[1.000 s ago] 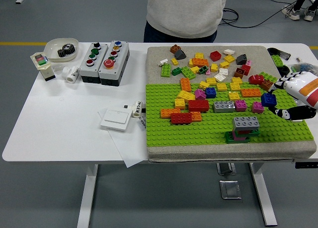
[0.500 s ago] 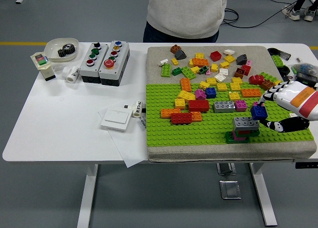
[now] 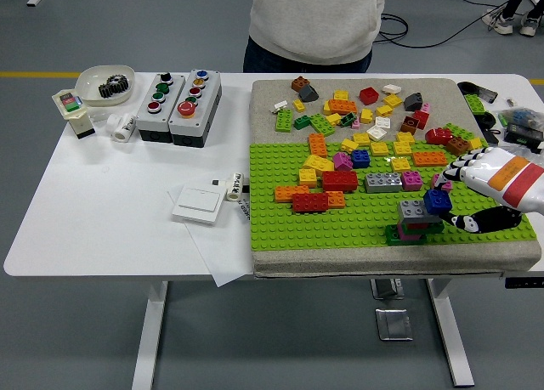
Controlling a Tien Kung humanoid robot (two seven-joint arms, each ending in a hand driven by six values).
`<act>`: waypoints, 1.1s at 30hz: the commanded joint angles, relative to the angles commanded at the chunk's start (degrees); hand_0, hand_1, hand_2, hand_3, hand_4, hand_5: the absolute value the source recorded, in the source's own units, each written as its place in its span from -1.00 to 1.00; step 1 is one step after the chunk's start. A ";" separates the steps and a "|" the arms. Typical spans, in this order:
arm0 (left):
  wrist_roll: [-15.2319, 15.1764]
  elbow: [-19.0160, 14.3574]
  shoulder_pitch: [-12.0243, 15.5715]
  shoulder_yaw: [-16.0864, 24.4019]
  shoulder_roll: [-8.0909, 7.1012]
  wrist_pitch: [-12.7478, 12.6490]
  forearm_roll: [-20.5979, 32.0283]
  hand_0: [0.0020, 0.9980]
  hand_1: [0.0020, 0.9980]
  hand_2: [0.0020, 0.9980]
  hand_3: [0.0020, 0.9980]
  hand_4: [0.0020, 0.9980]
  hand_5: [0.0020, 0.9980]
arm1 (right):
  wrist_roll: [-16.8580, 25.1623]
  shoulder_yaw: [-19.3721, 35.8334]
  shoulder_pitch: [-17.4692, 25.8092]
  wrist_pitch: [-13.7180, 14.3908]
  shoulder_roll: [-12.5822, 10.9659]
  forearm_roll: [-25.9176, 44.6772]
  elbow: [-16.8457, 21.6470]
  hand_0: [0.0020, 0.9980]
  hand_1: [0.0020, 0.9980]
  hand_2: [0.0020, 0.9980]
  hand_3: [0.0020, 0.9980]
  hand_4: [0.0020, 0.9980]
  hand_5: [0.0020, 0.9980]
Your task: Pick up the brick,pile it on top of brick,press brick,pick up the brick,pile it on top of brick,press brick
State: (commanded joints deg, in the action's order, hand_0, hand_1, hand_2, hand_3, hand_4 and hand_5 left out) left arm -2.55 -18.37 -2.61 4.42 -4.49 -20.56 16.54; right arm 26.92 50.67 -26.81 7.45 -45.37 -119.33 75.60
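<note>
Gripping a small blue brick (image 3: pixel 438 200) between fingertips and thumb, the right hand (image 3: pixel 484 190) reaches in from the right edge, its fingers closed round the brick and nothing else. A second ago the same hand was further back towards the right edge with the blue brick held over the green baseplate (image 3: pixel 340 228); half a second ago it was closer, and now the brick sits at the right end of the grey brick (image 3: pixel 415 210), touching or nearly touching its top. Whether the studs have engaged cannot be told from this view.

Just beyond the fingertips, that grey brick caps a small stack (image 3: pixel 410 224) with a pink layer and a dark green base, standing on the baseplate. My reading is that the carry is over and the placing is under way; seating the blue brick squarely and then pressing it down is what remains of this round.

Further out from the hand, away from the robot and to the left, loose bricks (image 3: pixel 357 118) of many colours lie scattered over the baseplate and the grey mat. Far off to the left on the white worktop (image 3: pixel 102 211) are two button boxes (image 3: pixel 178 105). A person (image 3: pixel 314 20) stands at the far side. The left hand is out of view.
</note>
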 joint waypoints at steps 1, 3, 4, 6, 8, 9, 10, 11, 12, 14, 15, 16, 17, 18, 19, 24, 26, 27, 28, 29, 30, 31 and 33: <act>0.01 -0.01 -0.01 0.01 0.00 -0.01 -0.02 0.23 0.45 0.38 0.11 0.13 0.22 | 0.00 -0.11 -0.12 0.00 0.02 0.01 -0.09 0.24 0.26 0.34 0.04 0.36 -0.15; 0.01 -0.06 -0.06 0.01 -0.02 -0.05 -0.03 0.23 0.45 0.38 0.11 0.13 0.22 | 0.03 -0.58 -0.63 0.03 0.10 0.04 -0.49 0.24 0.26 0.34 0.04 0.36 -0.15; -0.02 -0.08 -0.09 -0.04 -0.03 -0.06 0.04 0.23 0.45 0.38 0.11 0.13 0.22 | 0.05 -0.76 -0.88 0.07 0.14 -0.01 -0.72 0.24 0.26 0.34 0.04 0.36 -0.15; -0.06 -0.11 -0.13 -0.11 -0.03 -0.07 0.16 0.24 0.45 0.38 0.11 0.13 0.22 | 0.12 -0.90 -1.12 0.15 0.17 -0.11 -0.97 0.24 0.26 0.34 0.05 0.37 -0.17; -0.08 -0.12 -0.18 -0.16 -0.04 -0.08 0.24 0.24 0.45 0.38 0.11 0.13 0.22 | 0.18 -0.96 -1.23 0.21 0.15 -0.24 -1.05 0.24 0.26 0.34 0.05 0.37 -0.17; -0.12 -0.12 -0.21 -0.21 -0.04 -0.06 0.35 0.24 0.45 0.38 0.11 0.13 0.22 | 0.26 -1.05 -1.30 0.25 0.11 -0.38 -1.06 0.24 0.26 0.34 0.05 0.37 -0.17; -0.14 -0.12 -0.23 -0.24 -0.04 -0.05 0.41 0.24 0.45 0.38 0.11 0.13 0.22 | 0.30 -1.10 -1.34 0.27 0.09 -0.44 -1.06 0.24 0.26 0.34 0.05 0.37 -0.17; -0.15 -0.12 -0.23 -0.25 -0.04 -0.05 0.44 0.24 0.45 0.38 0.11 0.13 0.22 | 0.32 -1.12 -1.36 0.28 0.08 -0.47 -1.07 0.24 0.26 0.34 0.05 0.37 -0.17; -0.17 -0.12 -0.25 -0.30 -0.03 -0.06 0.53 0.24 0.45 0.38 0.11 0.13 0.22 | 0.39 -1.26 -1.45 0.28 0.07 -0.62 -1.09 0.24 0.26 0.35 0.06 0.40 -0.15; -0.17 -0.11 -0.29 -0.33 -0.02 -0.05 0.56 0.24 0.45 0.38 0.11 0.13 0.22 | 0.48 -1.45 -1.59 0.25 0.07 -0.77 -1.12 0.24 0.26 0.35 0.06 0.40 -0.15; -0.17 -0.11 -0.30 -0.33 -0.02 -0.04 0.58 0.24 0.45 0.38 0.11 0.13 0.22 | 0.50 -1.48 -1.61 0.24 0.07 -0.78 -1.11 0.24 0.26 0.35 0.06 0.40 -0.15; -0.20 -0.11 -0.31 -0.34 -0.02 -0.03 0.63 0.24 0.45 0.38 0.11 0.13 0.22 | 0.56 -1.56 -1.66 0.22 0.07 -0.79 -1.06 0.24 0.26 0.35 0.06 0.40 -0.15; -0.19 -0.11 -0.33 -0.32 -0.02 -0.02 0.61 0.24 0.45 0.38 0.11 0.13 0.22 | 0.62 -1.72 -1.78 0.23 0.07 -0.77 -1.00 0.24 0.26 0.35 0.06 0.40 -0.15; -0.18 -0.11 -0.35 -0.31 -0.02 -0.02 0.59 0.24 0.45 0.38 0.11 0.13 0.22 | 0.65 -1.84 -1.87 0.24 0.09 -0.77 -0.98 0.24 0.27 0.35 0.06 0.42 -0.16; -0.18 -0.12 -0.35 -0.31 -0.02 -0.02 0.58 0.24 0.45 0.38 0.11 0.13 0.22 | 0.65 -1.87 -1.89 0.24 0.09 -0.77 -0.98 0.24 0.27 0.35 0.06 0.42 -0.16; -0.19 -0.13 -0.42 -0.35 -0.02 -0.01 0.62 0.24 0.45 0.38 0.11 0.13 0.22 | 0.64 -2.25 -2.29 0.24 0.29 -1.03 -1.31 0.24 0.27 0.36 0.07 0.42 -0.16; -0.22 -0.12 -0.44 -0.37 -0.02 -0.01 0.68 0.24 0.45 0.38 0.11 0.13 0.22 | 0.65 -2.31 -2.35 0.23 0.28 -1.13 -1.28 0.24 0.27 0.36 0.07 0.42 -0.16; -0.22 -0.12 -0.44 -0.36 -0.03 0.00 0.67 0.24 0.45 0.38 0.11 0.13 0.22 | 0.65 -2.33 -2.37 0.22 0.29 -1.13 -1.24 0.24 0.27 0.36 0.07 0.42 -0.16; -0.22 -0.12 -0.44 -0.36 -0.03 0.00 0.67 0.24 0.45 0.38 0.11 0.13 0.22 | 0.65 -2.34 -2.38 0.22 0.29 -1.13 -1.23 0.24 0.27 0.36 0.07 0.42 -0.16; -0.22 -0.13 -0.46 -0.37 -0.03 -0.01 0.68 0.24 0.45 0.38 0.11 0.13 0.22 | 0.64 -2.39 -2.50 0.20 0.33 -1.11 -1.26 0.24 0.27 0.36 0.07 0.42 -0.16; -0.23 -0.13 -0.47 -0.38 -0.03 -0.01 0.69 0.24 0.45 0.38 0.10 0.13 0.22 | 0.64 -2.42 -2.55 0.19 0.36 -1.11 -1.29 0.24 0.27 0.37 0.08 0.43 -0.17; -0.24 -0.14 -0.49 -0.41 -0.04 -0.01 0.72 0.24 0.45 0.38 0.10 0.13 0.22 | 0.65 -2.44 -2.60 0.18 0.40 -1.10 -1.32 0.24 0.27 0.37 0.08 0.43 -0.17; -0.24 -0.14 -0.53 -0.42 -0.06 0.00 0.72 0.24 0.45 0.38 0.10 0.13 0.22 | 0.68 -2.53 -2.68 0.14 0.42 -1.11 -1.33 0.24 0.27 0.37 0.08 0.43 -0.17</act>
State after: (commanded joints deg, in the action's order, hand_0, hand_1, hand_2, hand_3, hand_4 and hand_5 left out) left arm -2.79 -18.52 -3.14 4.00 -4.55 -20.56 17.26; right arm 27.59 48.14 -29.49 7.59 -44.95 -120.44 74.27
